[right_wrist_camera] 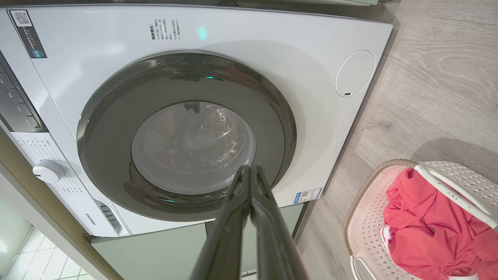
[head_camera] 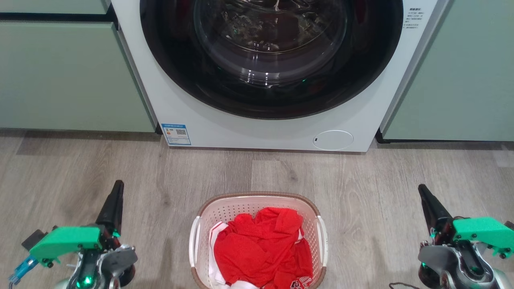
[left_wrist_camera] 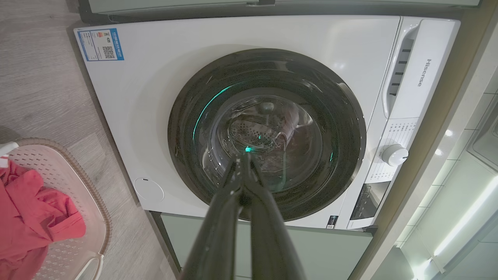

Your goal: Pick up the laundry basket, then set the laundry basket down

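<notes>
The laundry basket stands on the wood floor at the bottom centre of the head view, cream-white with a brown rim and white side handles, red clothes heaped inside. It also appears at the left edge of the left wrist view as the basket and at the lower right of the right wrist view as the basket. My left gripper is shut, well to the basket's left, holding nothing. My right gripper is shut, well to its right, also holding nothing. In each wrist view the two fingers meet at the tips, left gripper, right gripper.
A big white front-loading washing machine with a dark round door stands just behind the basket, pale green cabinets on both sides. Bare wood floor lies between each gripper and the basket.
</notes>
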